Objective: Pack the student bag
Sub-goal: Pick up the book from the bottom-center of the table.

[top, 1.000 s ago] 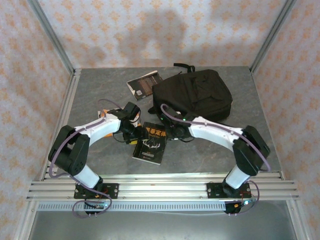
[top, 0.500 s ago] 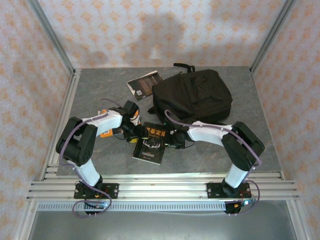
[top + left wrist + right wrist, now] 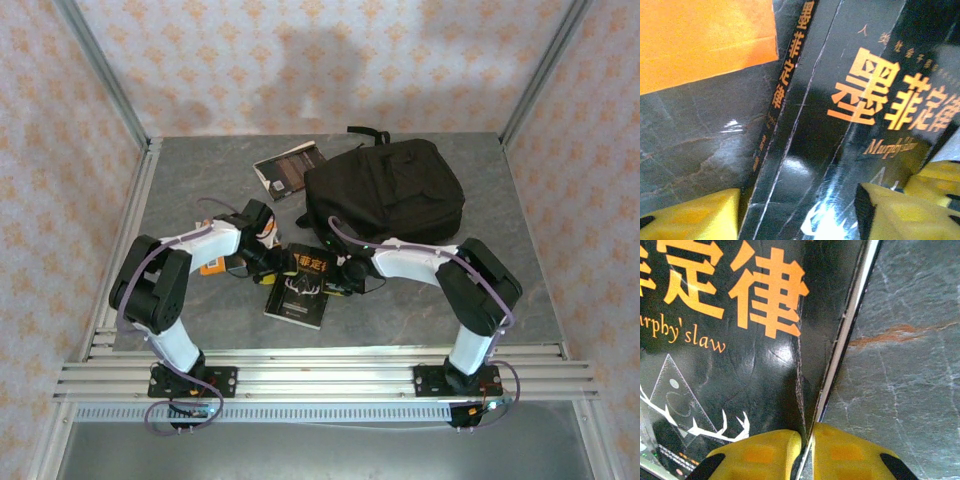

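The student bag, a big black backpack, lies at the back right of the table. In front of it lies a black book with orange lettering. My left gripper is low at the book's left side. In the left wrist view it stands open across the spine, one finger on the table, the other over the cover. My right gripper is at the book's right edge. In the right wrist view it is shut on the edge of the cover.
A second book with a striped dark cover lies at the back, left of the bag. A flat orange item lies under my left forearm, close to the black book. Aluminium rails line the near edge.
My right gripper has slid left to the book's right edge and closed on the cover. My left arm has drawn its elbow back; its gripper stays at the spine.
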You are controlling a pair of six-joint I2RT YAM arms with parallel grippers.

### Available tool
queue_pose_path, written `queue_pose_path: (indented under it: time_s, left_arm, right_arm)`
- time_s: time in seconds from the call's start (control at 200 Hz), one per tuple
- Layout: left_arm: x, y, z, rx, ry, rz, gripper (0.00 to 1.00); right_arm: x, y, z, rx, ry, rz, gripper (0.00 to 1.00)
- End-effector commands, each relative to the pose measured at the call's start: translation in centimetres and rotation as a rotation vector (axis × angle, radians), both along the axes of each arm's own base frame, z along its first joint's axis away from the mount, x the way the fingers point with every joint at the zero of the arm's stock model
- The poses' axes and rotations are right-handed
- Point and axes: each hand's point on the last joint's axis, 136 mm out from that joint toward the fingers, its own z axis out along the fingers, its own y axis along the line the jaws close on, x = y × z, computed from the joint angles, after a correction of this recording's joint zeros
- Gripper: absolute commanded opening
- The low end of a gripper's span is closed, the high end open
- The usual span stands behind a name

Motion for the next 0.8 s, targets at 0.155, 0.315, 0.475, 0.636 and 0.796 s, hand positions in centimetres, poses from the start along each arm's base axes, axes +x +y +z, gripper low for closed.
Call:
queue_pose_path:
  time_s: [0.155, 0.315, 0.475, 0.636, 0.796]
  left_arm:
    - [0.7, -2.5, 1.5, -0.082, -0.047, -0.064, 0.69]
    - [0.4, -2.6, -0.9, -0.059, 0.013, -0.091, 0.69]
    - [0.3, -5.0, -0.6, -0.203, 0.065, -0.083, 0.63]
    - [0.3, -6.4, 4.4, -0.316, 0.005, -0.067, 0.58]
    - [-0.2, -7.4, 8.3, -0.446, -0.042, -0.038, 0.57]
  right_arm:
    - [-1.1, -2.7, -4.4, -0.144, 0.017, 0.01, 0.16]
    - [-1.5, -2.6, -4.9, -0.127, 0.036, -0.001, 0.16]
    - [-1.7, -2.4, -5.4, -0.118, 0.047, 0.007, 0.16]
    - [-1.6, -3.0, -5.2, -0.148, 0.022, 0.027, 0.16]
    - [-1.8, -3.5, -5.1, -0.155, 0.018, 0.025, 0.16]
